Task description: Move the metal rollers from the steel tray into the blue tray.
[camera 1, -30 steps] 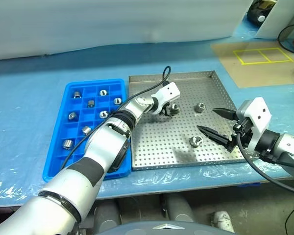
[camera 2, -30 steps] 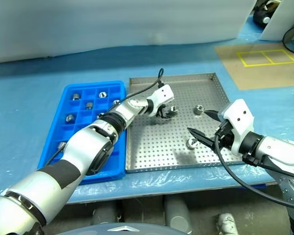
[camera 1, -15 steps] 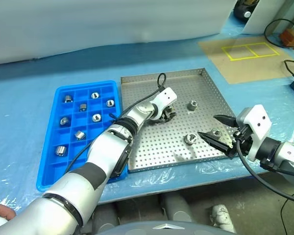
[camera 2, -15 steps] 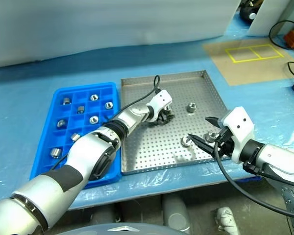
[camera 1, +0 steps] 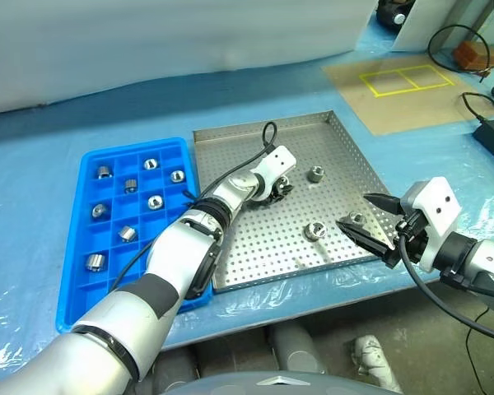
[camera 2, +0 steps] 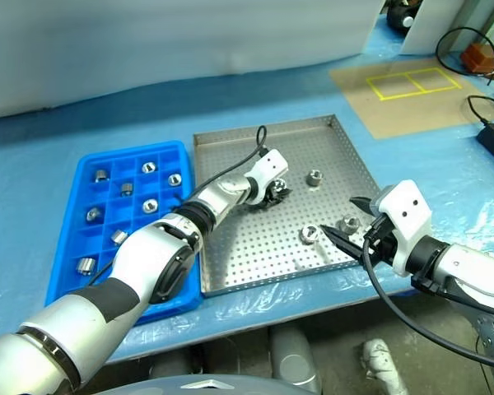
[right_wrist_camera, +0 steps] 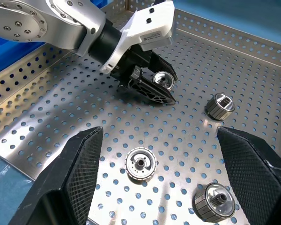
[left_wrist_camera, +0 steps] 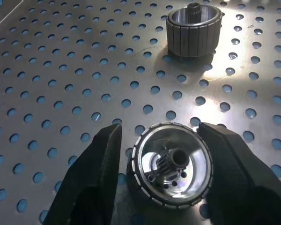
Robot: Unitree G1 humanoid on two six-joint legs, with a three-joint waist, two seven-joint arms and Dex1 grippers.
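The steel tray [camera 1: 255,247] lies in the middle of the table with the blue tray [camera 1: 136,284] at its left. My left gripper [camera 1: 277,186] reaches into the steel tray's far half. Its fingers [left_wrist_camera: 98,178] are closing around a metal roller [left_wrist_camera: 171,171] that rests on the perforated floor. Another roller [left_wrist_camera: 195,29] stands just beyond it. Two more rollers [camera 1: 314,232] [camera 1: 356,220] lie near the tray's front right, under my right gripper [camera 1: 351,210], which hovers open with nothing in it. Several rollers [camera 1: 155,202] sit in the blue tray's compartments.
A blue plastic sheet covers the table. A brown panel with yellow taped squares [camera 1: 395,82] lies at the back right, with cables [camera 1: 477,103] beside it. My left wrist's black cable [camera 1: 266,140] loops over the steel tray's far part.
The camera has swung, shifting the whole picture. My left gripper dipped a little and its fingers closed in on the roller. The right gripper has stayed open but moved a little.
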